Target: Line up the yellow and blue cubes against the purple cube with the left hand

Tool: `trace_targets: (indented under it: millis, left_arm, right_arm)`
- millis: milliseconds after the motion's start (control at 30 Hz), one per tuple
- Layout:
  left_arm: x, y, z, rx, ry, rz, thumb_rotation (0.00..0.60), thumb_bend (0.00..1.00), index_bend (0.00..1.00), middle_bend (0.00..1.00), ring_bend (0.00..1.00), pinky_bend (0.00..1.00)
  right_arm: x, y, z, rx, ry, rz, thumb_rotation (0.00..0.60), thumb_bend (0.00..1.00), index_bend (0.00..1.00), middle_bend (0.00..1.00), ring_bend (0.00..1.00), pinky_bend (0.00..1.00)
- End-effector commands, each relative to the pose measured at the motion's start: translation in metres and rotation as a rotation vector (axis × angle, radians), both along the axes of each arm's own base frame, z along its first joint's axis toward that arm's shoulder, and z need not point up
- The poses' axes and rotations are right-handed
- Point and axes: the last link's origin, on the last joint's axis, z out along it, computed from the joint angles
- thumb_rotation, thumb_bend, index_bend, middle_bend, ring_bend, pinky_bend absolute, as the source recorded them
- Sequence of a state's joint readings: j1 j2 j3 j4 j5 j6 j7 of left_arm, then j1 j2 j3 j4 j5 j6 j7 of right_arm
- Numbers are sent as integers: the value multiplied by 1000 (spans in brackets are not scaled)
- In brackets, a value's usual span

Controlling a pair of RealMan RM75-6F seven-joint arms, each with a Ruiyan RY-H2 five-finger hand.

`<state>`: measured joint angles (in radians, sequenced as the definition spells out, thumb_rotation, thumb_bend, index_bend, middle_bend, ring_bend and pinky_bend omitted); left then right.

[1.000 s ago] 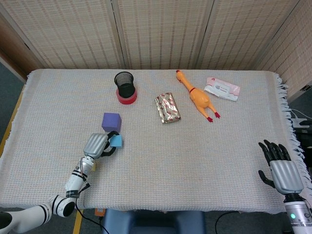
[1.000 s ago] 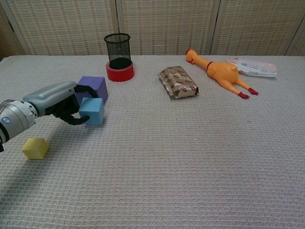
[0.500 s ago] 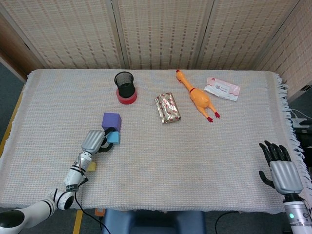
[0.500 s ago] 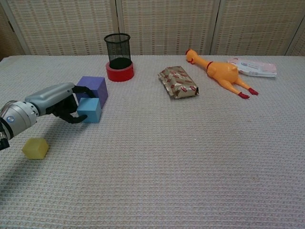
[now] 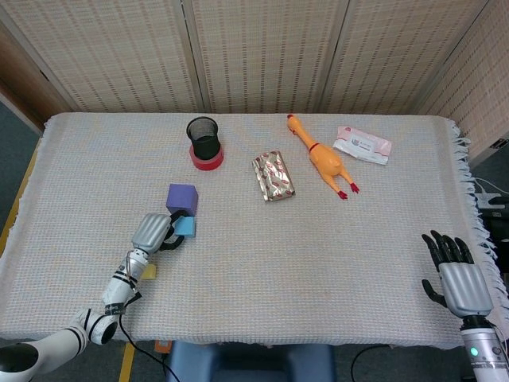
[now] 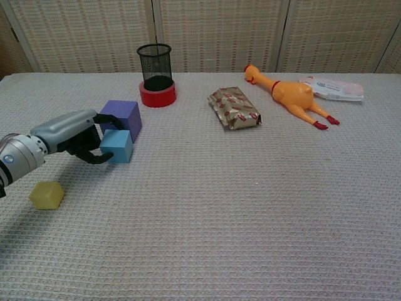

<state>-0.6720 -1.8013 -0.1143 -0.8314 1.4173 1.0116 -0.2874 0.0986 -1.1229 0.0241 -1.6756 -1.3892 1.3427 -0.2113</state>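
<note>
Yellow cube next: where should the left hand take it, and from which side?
Judging from both views, pinch the yellow cube across two opposite side faces, coming in level from the side. It sits alone on the cloth, turned corner-on, near the left hand, well short of the blue cube.

You see a purple cube (image 6: 123, 116) with a light blue cube (image 6: 117, 146) just in front, a dull yellow cube (image 6: 46, 195) nearer you, and beyond it a black mesh cup (image 6: 155, 64) on a red ring (image 6: 157, 96); the worktop (image 6: 250, 213) cloth is a pale waffle weave.
</note>
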Motion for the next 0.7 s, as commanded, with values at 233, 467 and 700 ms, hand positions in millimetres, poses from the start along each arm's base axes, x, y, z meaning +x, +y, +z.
trace_targets:
  millis: [233, 467, 700]
  left_arm:
    - [-8, 3, 11, 20, -6, 16, 600, 386, 541, 1000, 1000, 1000]
    - [-16, 4, 12, -26, -11, 40, 600, 386, 530, 1000, 1000, 1000]
    - [-20, 6, 14, -31, 6, 33, 600, 385, 462, 1000, 1000, 1000]
  right_arm:
    - [0, -1, -4, 10, 6, -6, 600, 101, 0, 0, 0, 0]
    - [1, 0, -5, 18, 0, -3, 600, 101, 0, 0, 0, 0]
    - [0, 0, -6, 21, 3, -8, 600, 101, 0, 0, 0, 0]
